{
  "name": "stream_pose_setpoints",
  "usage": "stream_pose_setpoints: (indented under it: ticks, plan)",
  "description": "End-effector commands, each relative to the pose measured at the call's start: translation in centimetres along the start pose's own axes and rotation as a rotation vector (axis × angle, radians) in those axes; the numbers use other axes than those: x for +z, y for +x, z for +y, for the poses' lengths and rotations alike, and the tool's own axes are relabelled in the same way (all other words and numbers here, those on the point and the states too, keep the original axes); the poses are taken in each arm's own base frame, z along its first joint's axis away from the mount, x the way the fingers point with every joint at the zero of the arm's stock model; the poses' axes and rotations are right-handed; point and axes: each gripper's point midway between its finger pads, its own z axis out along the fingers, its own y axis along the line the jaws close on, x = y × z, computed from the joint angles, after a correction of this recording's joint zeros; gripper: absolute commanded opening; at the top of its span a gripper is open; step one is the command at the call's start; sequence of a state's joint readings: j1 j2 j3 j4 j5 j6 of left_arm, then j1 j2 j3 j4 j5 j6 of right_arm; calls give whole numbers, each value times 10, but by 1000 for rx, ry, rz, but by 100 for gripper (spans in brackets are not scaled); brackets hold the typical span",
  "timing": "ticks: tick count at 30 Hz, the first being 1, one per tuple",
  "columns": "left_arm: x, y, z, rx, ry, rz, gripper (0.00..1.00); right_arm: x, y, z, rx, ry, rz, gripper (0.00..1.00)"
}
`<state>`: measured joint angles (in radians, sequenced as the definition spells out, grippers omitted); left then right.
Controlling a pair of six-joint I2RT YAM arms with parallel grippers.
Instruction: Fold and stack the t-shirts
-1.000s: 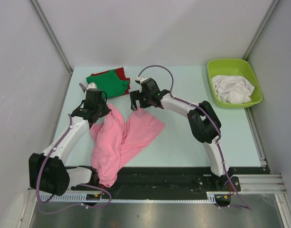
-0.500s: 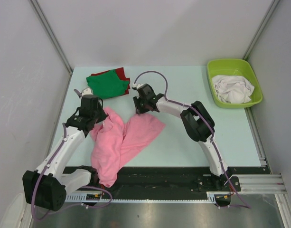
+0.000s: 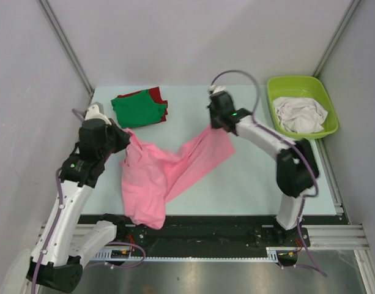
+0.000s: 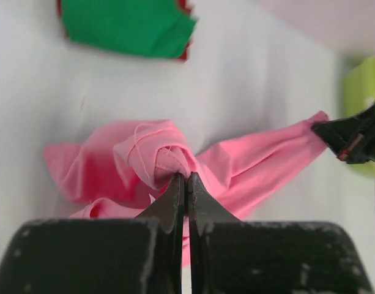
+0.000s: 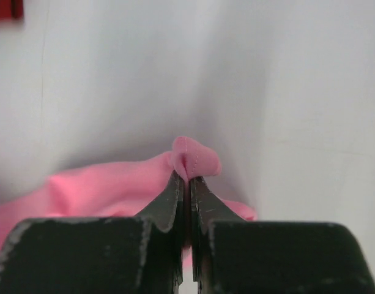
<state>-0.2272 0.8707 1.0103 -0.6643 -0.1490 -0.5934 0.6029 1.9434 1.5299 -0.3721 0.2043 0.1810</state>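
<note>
Left gripper (image 3: 122,136) hasn't changed: jaws together on a bunched knot of the pink shirt (image 3: 155,177). The arm has swung outward though, away from the tub (image 3: 272,92).

The shirt was a crumpled heap a second ago. Now it hangs as a sagging band between the two grips, well to the left of the tub. Its lower part trails over the near edge of the table (image 3: 248,177).

The big change is the right gripper (image 3: 212,126). It was wide open over the shirt's far edge. It has since snapped shut on a small fold of pink and pulled it toward the tub, still moving fast and well short of it.

So the shirt is pinched at both ends and I read this as the spread-out step before the first fold. I can't tell from these views whether the held spots are shoulders, sleeves or hem.

The folded green shirt (image 3: 138,109) sits on the red one (image 3: 156,93), far left of the tub, untouched. White shirts (image 3: 300,114) are in the tub.
</note>
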Motion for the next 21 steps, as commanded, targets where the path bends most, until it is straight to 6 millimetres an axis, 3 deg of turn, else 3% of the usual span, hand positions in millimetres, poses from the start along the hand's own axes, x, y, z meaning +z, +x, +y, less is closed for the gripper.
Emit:
stream_pose_setpoints:
  ticks: [1, 2, 3, 5, 6, 7, 10, 12, 14, 15, 16, 17, 18, 19, 20, 21]
  plan:
    - [-56, -66, -55, 4, 211, -133, 0, -158, -121, -83, 150, 214, -419, 0]
    - [-62, -73, -62, 5, 238, -144, 0, -177, -125, -89, 154, 227, -456, 0]
    - [-68, -80, -68, 11, 263, -159, 0, -221, -137, -96, 183, 225, -543, 0]
    - [-85, -93, -83, 17, 327, -179, 0, -251, -135, -109, 203, 251, -573, 0]
    - [-86, -94, -85, 21, 332, -171, 0, -279, -135, -116, 219, 252, -612, 0]
    - [-89, -96, -87, 23, 336, -176, 0, -288, -129, -122, 227, 277, -611, 0]
    - [-79, -80, -77, 31, 312, -139, 0, -310, -94, -140, 255, 338, -575, 0]
    - [-72, -68, -73, 33, 318, -130, 0, -311, -71, -145, 280, 348, -537, 0]
    - [-61, -37, -61, 32, 324, -73, 0, -308, -34, -151, 289, 368, -465, 0]
    - [-58, -26, -58, 19, 327, -52, 1, -297, -13, -150, 306, 363, -414, 0]
    - [-49, 4, -47, 12, 315, 11, 2, -295, 7, -152, 306, 375, -365, 0]
    - [-46, 21, -42, -12, 318, 48, 4, -291, 19, -153, 323, 384, -334, 0]
    - [-43, 38, -37, -28, 313, 84, 7, -285, 30, -152, 322, 384, -300, 11]
    - [-31, 82, -23, -34, 286, 189, 11, -278, 45, -153, 310, 399, -247, 31]
    - [-35, 96, -24, -73, 317, 206, 25, -277, 50, -154, 313, 413, -229, 50]
    - [-33, 116, -20, -83, 318, 256, 36, -277, 52, -156, 312, 432, -225, 83]
